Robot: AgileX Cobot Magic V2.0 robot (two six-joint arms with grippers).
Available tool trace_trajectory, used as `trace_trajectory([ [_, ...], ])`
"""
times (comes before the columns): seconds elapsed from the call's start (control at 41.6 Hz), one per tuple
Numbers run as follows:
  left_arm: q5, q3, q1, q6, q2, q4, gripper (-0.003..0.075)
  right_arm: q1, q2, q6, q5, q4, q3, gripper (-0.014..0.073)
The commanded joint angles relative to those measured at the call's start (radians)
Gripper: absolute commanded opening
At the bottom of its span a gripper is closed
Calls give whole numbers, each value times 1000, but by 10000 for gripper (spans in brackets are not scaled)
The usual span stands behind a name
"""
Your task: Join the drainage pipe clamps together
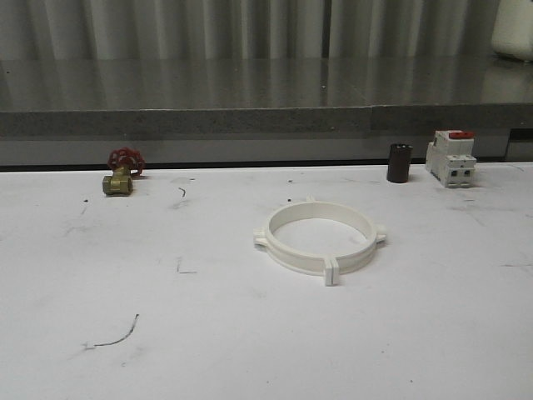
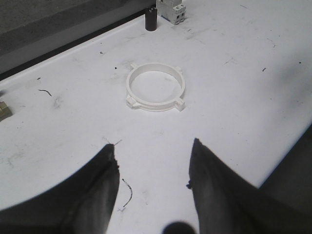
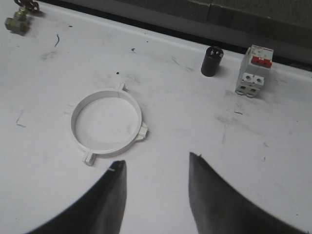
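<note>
Joined already into one ring, cream-white plastic semicircular drainage pipe clamps (image 1: 321, 237); left claw (image 2: 153, 163) and right claw (image 3: 156, 178) released, only retreat seemingly left.

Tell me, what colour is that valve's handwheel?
Red, on the brass valve; clearest in the front view.

matt cream plastic drainage pipe clamps (image 1: 321, 237)
</note>
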Motion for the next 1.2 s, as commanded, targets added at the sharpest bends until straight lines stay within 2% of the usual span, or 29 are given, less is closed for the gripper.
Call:
trace_trajectory([
  [0.0, -70, -25, 2, -1, -3, -13, 335, -5, -137, -17, -83, 15, 66, 339],
  [0.216, -70, -25, 2, -1, -3, -13, 335, -5, -337, -17, -61, 29, 215, 339],
  [0.361, -70, -25, 2, -1, -3, -13, 335, -5, -401, -17, -59, 42, 234, 339],
  [1.106, -70, -25, 2, -1, -3, -13, 334, -5, -409, -17, -72, 43, 234, 339],
  [1.178, -74, -25, 2, -1, -3, -13, 314, -5, -409, -17, -71, 43, 234, 305],
])
